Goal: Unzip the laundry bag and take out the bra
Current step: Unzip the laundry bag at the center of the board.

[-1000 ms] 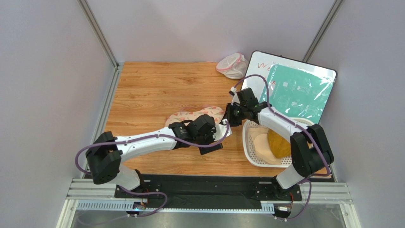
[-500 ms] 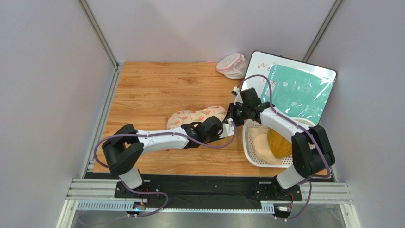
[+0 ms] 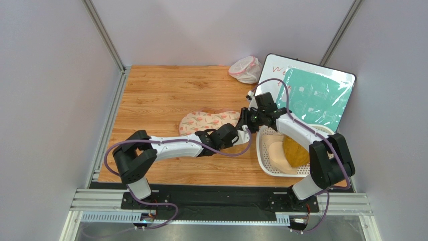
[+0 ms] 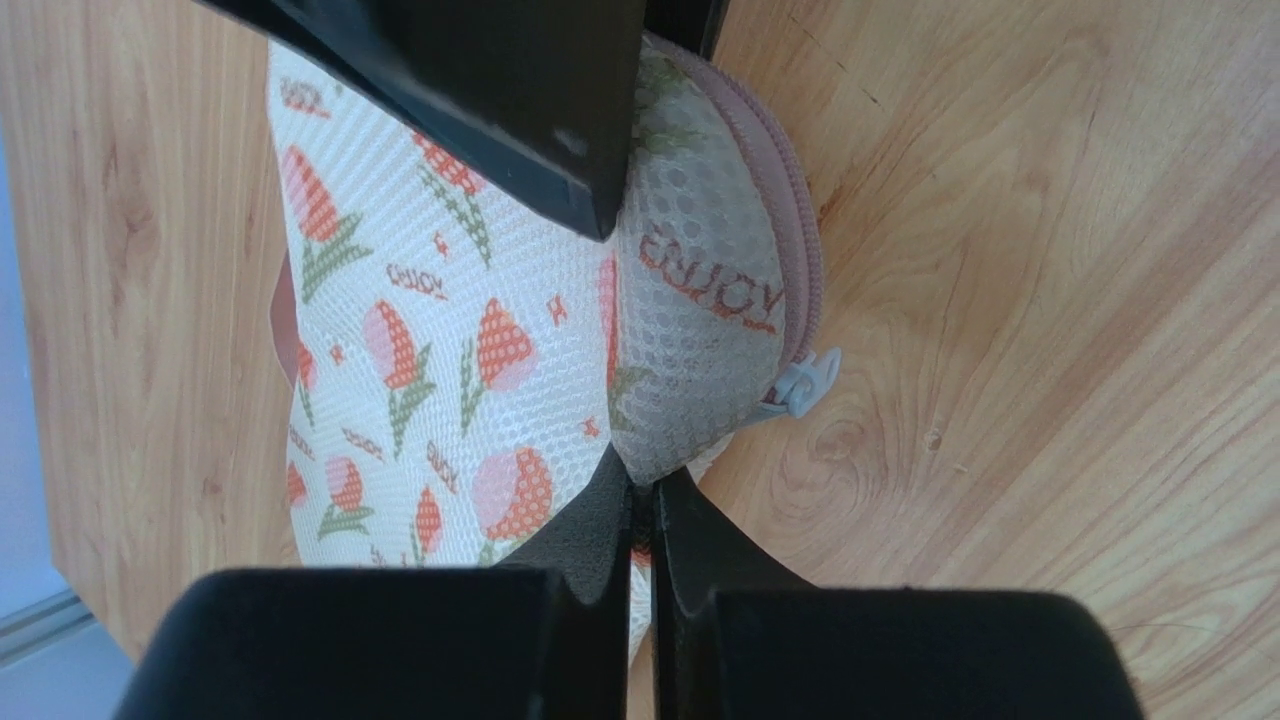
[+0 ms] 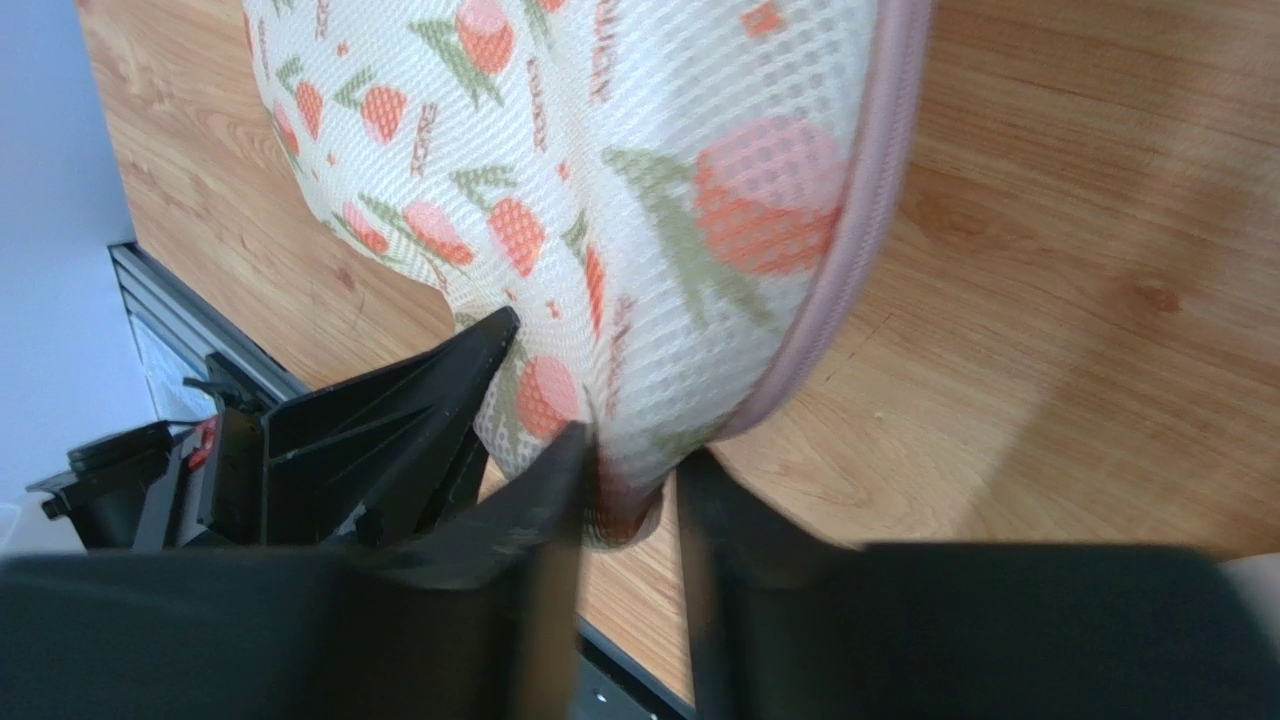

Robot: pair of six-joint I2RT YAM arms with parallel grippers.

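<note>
Because the laundry bag (image 3: 208,120) lies zipped shut across the middle of the worktop (image 3: 161,95), with its right end pointing at the right edge, everything depends on what I hold at that end. My left gripper (image 4: 642,503) is pressed together on a fold of the printed mesh at the bag's tip. The zipper pull (image 4: 801,384) hangs free just beside that pinch, against the pink edging (image 5: 842,300), with nothing gripping it.

That is my first worry. If I haul with the left arm now, I judge the whole bag would slide or bunch up and the zip would not budge.

My right gripper (image 5: 631,465) straddles the same tip with its fingers a little apart. I cannot tell whether they bear on the cloth at all. If they do not, the bag has no anchor, and any tug from the left would simply drag it over the wood.

Both grippers crowd one small corner of fabric, nearly touching, so a careless reach for the pull could knock one into the other or trap mesh in the zip teeth.

Further out, the white basket (image 3: 261,150) sits just beside the bag's end near the right edge. A sideways pull could snag the bag on its rim.
</note>
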